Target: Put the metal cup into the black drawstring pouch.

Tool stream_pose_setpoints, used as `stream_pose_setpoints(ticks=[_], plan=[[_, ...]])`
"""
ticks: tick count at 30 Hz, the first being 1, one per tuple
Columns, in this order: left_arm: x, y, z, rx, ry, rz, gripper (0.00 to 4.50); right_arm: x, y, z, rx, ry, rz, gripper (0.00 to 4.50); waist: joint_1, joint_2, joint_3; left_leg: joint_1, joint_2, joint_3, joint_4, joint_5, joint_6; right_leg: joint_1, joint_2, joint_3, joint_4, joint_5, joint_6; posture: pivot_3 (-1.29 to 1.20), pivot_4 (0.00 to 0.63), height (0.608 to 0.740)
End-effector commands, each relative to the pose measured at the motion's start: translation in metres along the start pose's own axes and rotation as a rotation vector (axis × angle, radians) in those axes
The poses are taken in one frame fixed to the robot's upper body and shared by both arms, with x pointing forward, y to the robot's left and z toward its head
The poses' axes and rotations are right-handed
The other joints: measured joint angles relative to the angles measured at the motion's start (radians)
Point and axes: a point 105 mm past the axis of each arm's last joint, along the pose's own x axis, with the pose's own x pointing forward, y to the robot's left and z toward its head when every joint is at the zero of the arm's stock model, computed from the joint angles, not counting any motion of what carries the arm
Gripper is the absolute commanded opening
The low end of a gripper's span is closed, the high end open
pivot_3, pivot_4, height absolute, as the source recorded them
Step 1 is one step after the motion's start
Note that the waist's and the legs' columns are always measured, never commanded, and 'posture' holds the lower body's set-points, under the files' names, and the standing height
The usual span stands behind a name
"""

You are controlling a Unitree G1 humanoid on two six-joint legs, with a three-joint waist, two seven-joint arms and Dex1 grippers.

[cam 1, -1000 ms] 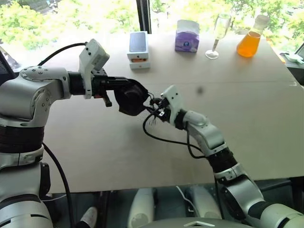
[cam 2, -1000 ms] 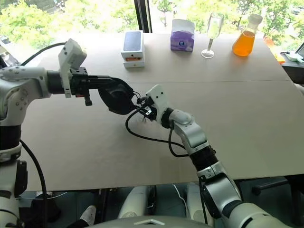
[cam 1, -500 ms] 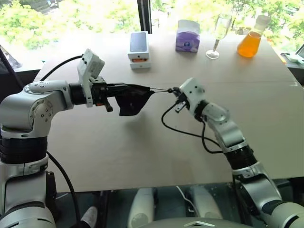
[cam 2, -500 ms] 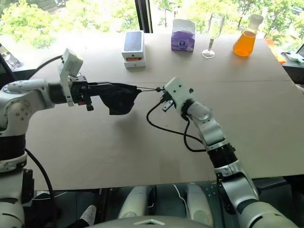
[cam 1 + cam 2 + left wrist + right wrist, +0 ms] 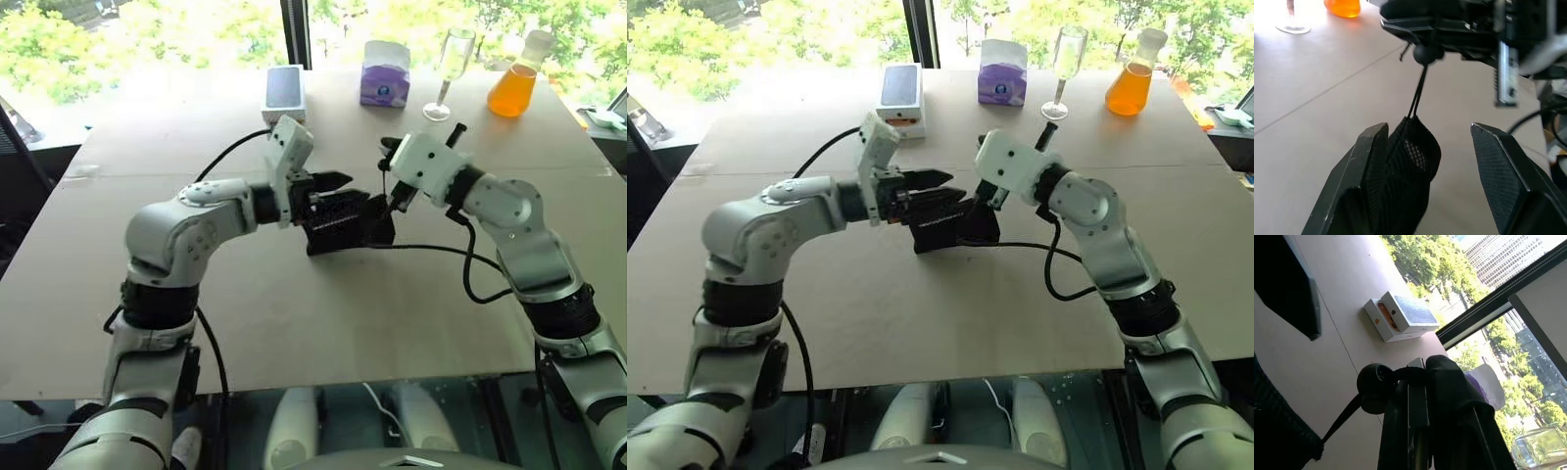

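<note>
- The black drawstring pouch (image 5: 348, 223) hangs over the middle of the desk (image 5: 294, 323), between the 2 sets of fingers and clear of the desktop.
- The left fingers (image 5: 1440, 171) are spread apart, released; the pouch fabric lies against the inner face of 1 finger (image 5: 1369, 166), while the other finger (image 5: 1503, 171) stands clear of it.
- The right fingers (image 5: 1422, 396) are clenched on the pouch's thin cord (image 5: 1419, 95), with the round toggle (image 5: 1374, 387) pressed just beside their tips.
- From the toggle the cord runs taut down to the pouch's gathered mouth.
- I cannot tell where the metal cup is.
- Beyond both sets of fingers, at the far desk edge, stand a white phone box (image 5: 284, 93), a purple tissue box (image 5: 385, 73), a wine glass (image 5: 451, 69) and an orange flask (image 5: 514, 83).
</note>
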Motion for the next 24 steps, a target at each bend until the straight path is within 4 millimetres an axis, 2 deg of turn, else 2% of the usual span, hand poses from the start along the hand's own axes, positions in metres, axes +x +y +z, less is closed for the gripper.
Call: stream_pose_setpoints(ticks=[1, 7, 18, 19, 20, 24], plan=[[0.008, 0.000, 0.017, 0.070, -0.057, -0.016, 2.71, -0.002, -0.009, 0.017, -0.076, -0.033, -0.017, 0.00, 0.001, 0.000, 0.000, 0.000, 0.000, 0.000, 0.000, 0.000, 0.000, 0.000, 0.000, 0.000, 0.000, 0.000, 0.000, 0.00, 0.150, 0.740], [0.019, -0.007, 0.027, 0.064, -0.104, -0.075, 2.71, -0.002, -0.008, 0.013, -0.079, -0.005, -0.027, 0.00, 0.001, 0.000, 0.000, 0.000, 0.000, 0.000, 0.000, 0.000, -0.001, 0.000, 0.000, 0.000, 0.000, 0.000, 0.000, 0.00, 0.150, 0.740], [0.029, -0.014, 0.023, 0.057, -0.100, -0.122, 2.71, -0.001, -0.011, 0.012, -0.065, 0.009, -0.054, 0.00, 0.001, 0.000, 0.000, 0.000, 0.000, 0.000, 0.000, 0.000, -0.001, 0.000, 0.000, 0.000, 0.000, 0.000, 0.000, 0.00, 0.150, 0.740], [0.029, -0.014, 0.023, 0.054, -0.101, -0.123, 2.17, 0.000, -0.011, 0.012, -0.065, 0.009, -0.054, 0.00, 0.001, 0.000, 0.000, 0.000, 0.000, 0.000, 0.000, 0.000, -0.001, 0.000, 0.000, -0.001, 0.000, 0.000, 0.000, 0.00, 0.150, 0.740], [0.030, -0.014, 0.023, 0.053, -0.102, -0.124, 1.92, 0.000, -0.011, 0.012, -0.065, 0.010, -0.054, 0.00, 0.001, 0.000, 0.000, 0.000, 0.000, 0.000, 0.000, 0.000, -0.001, 0.000, 0.000, -0.001, 0.000, 0.000, 0.000, 0.00, 0.150, 0.740], [0.031, -0.012, 0.023, 0.044, -0.106, -0.117, 0.26, -0.001, -0.011, 0.012, -0.066, 0.012, -0.054, 0.00, 0.001, 0.000, 0.000, 0.000, 0.000, 0.000, 0.000, 0.000, -0.001, 0.000, 0.000, 0.000, -0.001, 0.000, 0.000, 0.00, 0.150, 0.740]])
